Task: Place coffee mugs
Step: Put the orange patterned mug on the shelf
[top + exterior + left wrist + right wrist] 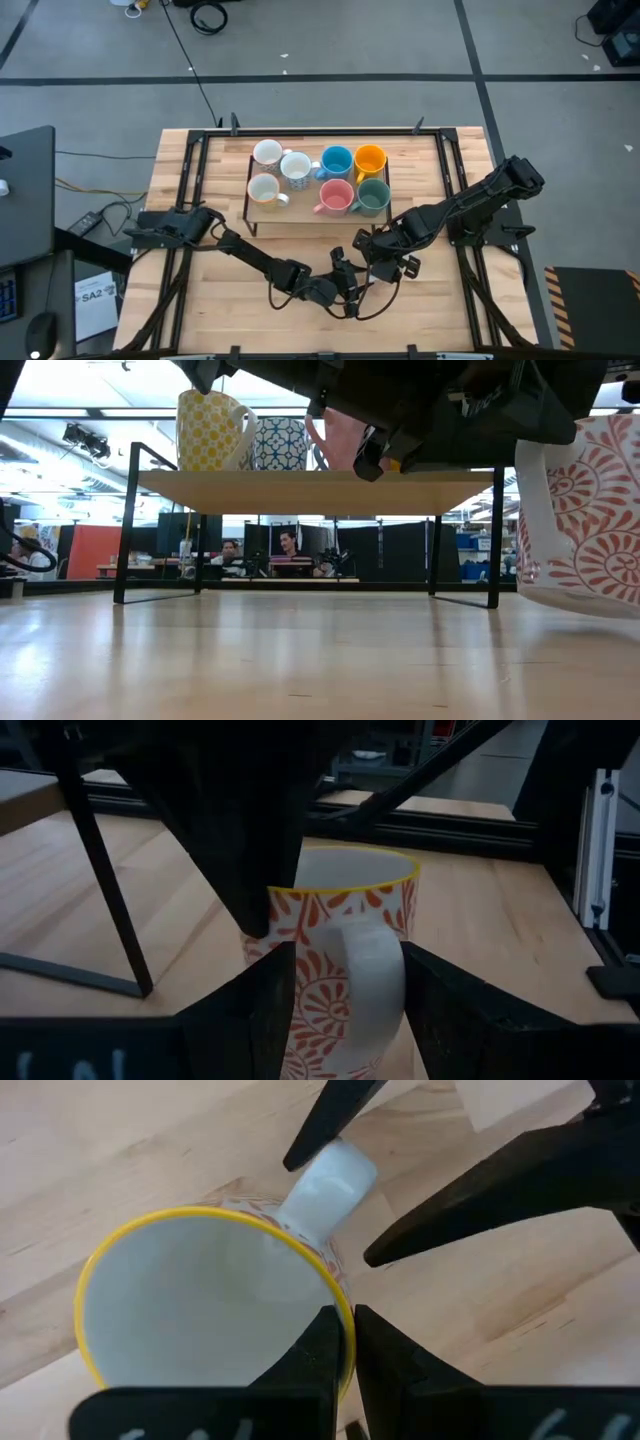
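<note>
One patterned mug, rigid, glazed, likely slippery and breakable: right gripper pinches its rim tightly; left gripper stands open around the handle, a good hold.

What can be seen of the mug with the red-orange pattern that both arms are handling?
The patterned mug looks ceramic: white with red-orange swirls, a yellow rim, a plain white inside and a white handle. It is empty and upright, near the table's front, in front of the shelf. The right end effector is shut on its rim. The left end effector has its fingers on either side of the handle. Its base is clear of the table.
</note>
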Action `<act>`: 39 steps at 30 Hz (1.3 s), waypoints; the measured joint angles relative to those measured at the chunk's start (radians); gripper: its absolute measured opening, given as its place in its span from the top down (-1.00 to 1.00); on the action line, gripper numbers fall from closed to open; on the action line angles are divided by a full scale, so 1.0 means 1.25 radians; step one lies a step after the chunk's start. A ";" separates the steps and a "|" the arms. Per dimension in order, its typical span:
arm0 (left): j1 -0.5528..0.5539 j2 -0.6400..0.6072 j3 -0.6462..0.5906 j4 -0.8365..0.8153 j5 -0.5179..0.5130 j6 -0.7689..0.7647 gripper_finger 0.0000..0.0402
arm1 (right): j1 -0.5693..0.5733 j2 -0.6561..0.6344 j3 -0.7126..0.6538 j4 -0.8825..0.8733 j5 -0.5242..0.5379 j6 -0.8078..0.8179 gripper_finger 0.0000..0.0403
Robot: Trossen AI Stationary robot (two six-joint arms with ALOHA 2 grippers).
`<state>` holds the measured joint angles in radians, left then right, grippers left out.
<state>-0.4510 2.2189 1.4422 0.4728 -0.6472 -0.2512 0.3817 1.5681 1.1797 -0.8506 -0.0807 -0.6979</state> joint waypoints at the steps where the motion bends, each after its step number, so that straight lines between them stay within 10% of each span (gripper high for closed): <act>1: 0.001 0.000 0.000 0.000 0.000 0.000 0.10 | -0.001 0.000 0.000 -0.001 0.000 0.000 0.86; 21: 0.002 0.000 0.000 0.000 0.000 -0.003 0.60 | 0.000 0.000 0.000 -0.001 0.002 0.086 0.86; 39: -0.003 0.000 0.000 -0.008 -0.003 0.002 0.57 | 0.000 0.000 0.000 0.005 0.000 0.081 0.73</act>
<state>-0.4547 2.2185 1.4422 0.4625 -0.6510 -0.2493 0.3822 1.5675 1.1802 -0.8443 -0.0804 -0.5964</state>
